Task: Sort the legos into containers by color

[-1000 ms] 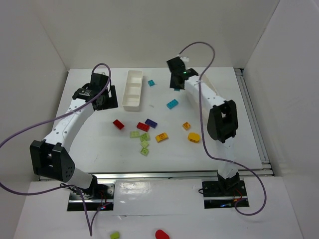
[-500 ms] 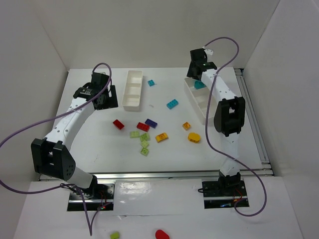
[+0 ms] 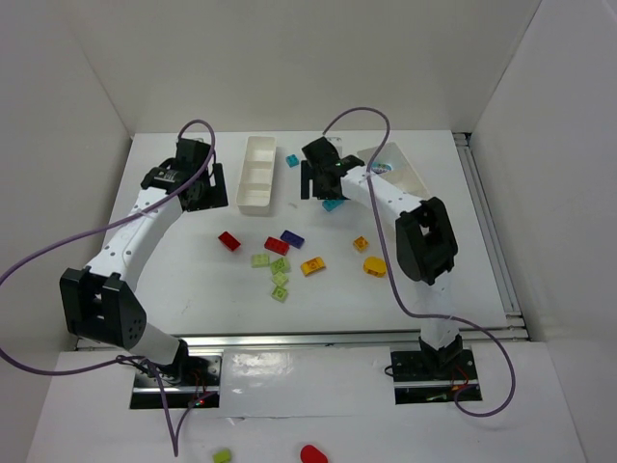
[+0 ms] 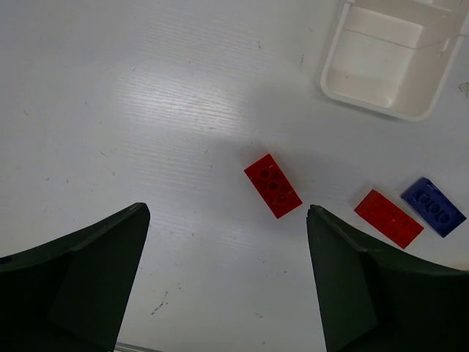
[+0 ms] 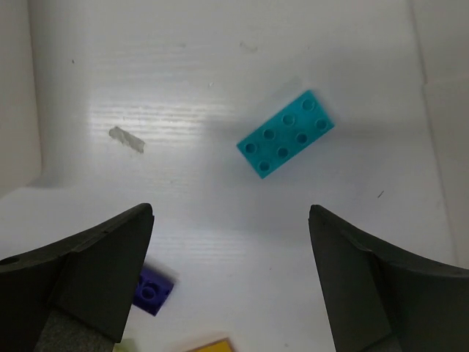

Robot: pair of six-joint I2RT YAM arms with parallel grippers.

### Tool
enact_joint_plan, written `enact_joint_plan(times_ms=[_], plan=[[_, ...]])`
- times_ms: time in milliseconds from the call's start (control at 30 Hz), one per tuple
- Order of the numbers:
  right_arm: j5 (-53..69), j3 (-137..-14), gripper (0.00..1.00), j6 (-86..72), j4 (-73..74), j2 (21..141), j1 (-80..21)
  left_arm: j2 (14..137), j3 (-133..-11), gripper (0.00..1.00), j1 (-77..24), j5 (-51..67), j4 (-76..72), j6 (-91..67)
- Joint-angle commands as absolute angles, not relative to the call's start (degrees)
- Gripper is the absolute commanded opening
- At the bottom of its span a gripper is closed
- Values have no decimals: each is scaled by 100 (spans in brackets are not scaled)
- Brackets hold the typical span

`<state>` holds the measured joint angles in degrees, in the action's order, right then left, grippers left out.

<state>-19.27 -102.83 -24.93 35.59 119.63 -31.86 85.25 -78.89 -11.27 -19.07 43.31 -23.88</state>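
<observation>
Loose legos lie mid-table: two red [image 3: 228, 240] [image 3: 277, 245], a purple one [image 3: 292, 237], several light green [image 3: 280, 280], orange [image 3: 312, 266] and yellow [image 3: 375, 266]. A cyan brick [image 5: 286, 133] lies just ahead of my right gripper [image 5: 231, 211], which hangs open and empty above it [image 3: 318, 183]. A small cyan piece [image 3: 292, 160] sits beside the left container [image 3: 257, 174]. The right container [image 3: 400, 172] is partly hidden by the right arm. My left gripper [image 4: 226, 211] is open and empty, with a red brick [image 4: 272, 185] just ahead of its fingers.
White walls enclose the table on three sides. A metal rail [image 3: 487, 222] runs along the right edge. In the left wrist view a second red brick [image 4: 388, 218] and a blue one [image 4: 432, 207] lie right of the fingers, below the tray corner [image 4: 388, 66].
My right gripper swung right over the right container with a cyan brick, opened, and came back left to hang over the cyan brick on the table. The left arm has not moved.
</observation>
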Motion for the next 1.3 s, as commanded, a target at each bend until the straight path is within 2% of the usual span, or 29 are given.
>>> enact_joint_plan(times_ms=[0,167,333,533,667,800,833,867,1067,1267], plan=[[-1645,-10160,94,-3128,3551,11883,-3006,8552,-8060,97,-1090,-1969,4351,-2268],[-1415,-10133,94,-3515,3454,12260,-2953,8499,-8007,97,-1090,-1916,4351,-2268],[-1354,-10801,94,-3568,3664,12918,-2786,8446,-8007,97,-1090,-1916,4351,-2268],[-1406,-11224,88,-3621,3736,13288,-2733,8394,-8007,97,-1090,-1969,4351,-2268],[-1520,-11530,77,-3621,3814,13587,-2733,8394,-7954,97,-1090,-1969,4351,-2268],[-1801,-11786,43,-3543,4007,13693,-2786,8394,-7954,97,-1090,-2021,4351,-2268],[-1802,-11873,30,-3542,4008,13632,-2838,8341,-7954,97,-1090,-2021,4351,-2268],[-1889,-11961,26,-3394,4008,13554,-2839,8341,-7954,97,-1090,-2021,4351,-2268],[-2495,-12366,18,-2830,4008,13132,-2857,8402,-8121,97,-1090,-1837,4351,-2268],[-2725,-12051,18,-2760,3885,12490,-2286,8455,-8174,97,-1090,-1837,4403,-2268]])
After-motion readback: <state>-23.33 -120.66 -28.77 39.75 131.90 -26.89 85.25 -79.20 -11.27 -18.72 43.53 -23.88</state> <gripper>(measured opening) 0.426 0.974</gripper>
